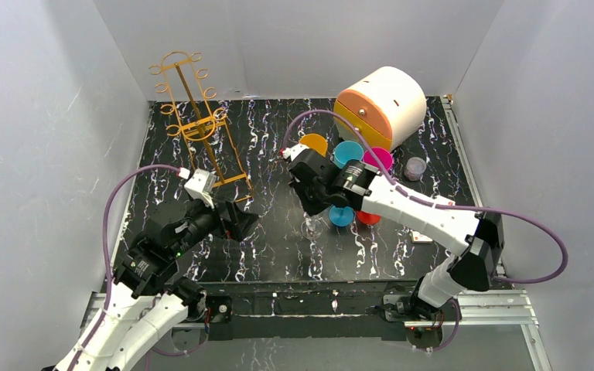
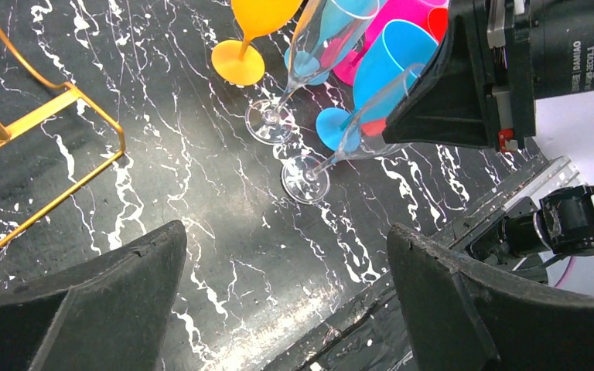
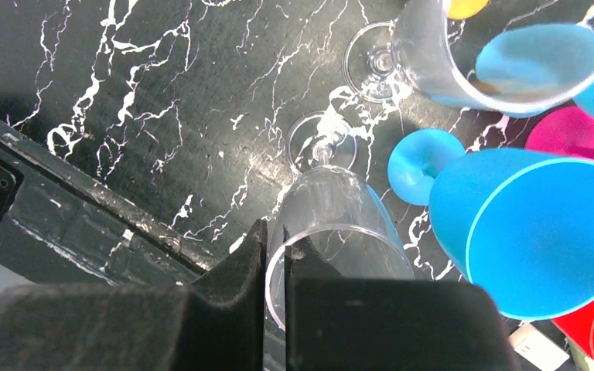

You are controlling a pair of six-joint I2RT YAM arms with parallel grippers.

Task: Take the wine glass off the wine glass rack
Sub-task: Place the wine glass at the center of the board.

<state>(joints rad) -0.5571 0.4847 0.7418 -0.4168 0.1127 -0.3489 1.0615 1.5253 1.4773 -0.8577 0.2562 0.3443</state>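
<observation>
The gold wire wine glass rack (image 1: 193, 127) stands at the back left with nothing hanging on it; its base (image 2: 69, 97) shows in the left wrist view. My right gripper (image 1: 313, 202) is shut on the rim of a clear wine glass (image 3: 332, 216), one finger inside the bowl and one outside. The glass is upright, its foot (image 2: 305, 178) low over the black marbled table near the coloured glasses. I cannot tell whether the foot touches the table. My left gripper (image 2: 286, 232) is open and holds nothing, between the rack and the held glass.
A second clear glass (image 2: 271, 120) stands beside the held one. Orange (image 1: 314, 144), blue (image 1: 347, 152), pink (image 1: 377, 158) and red (image 1: 368, 218) plastic glasses cluster behind. An orange-and-cream drum box (image 1: 379, 104) and a small clear cup (image 1: 415, 167) sit at the back right. White walls enclose the table.
</observation>
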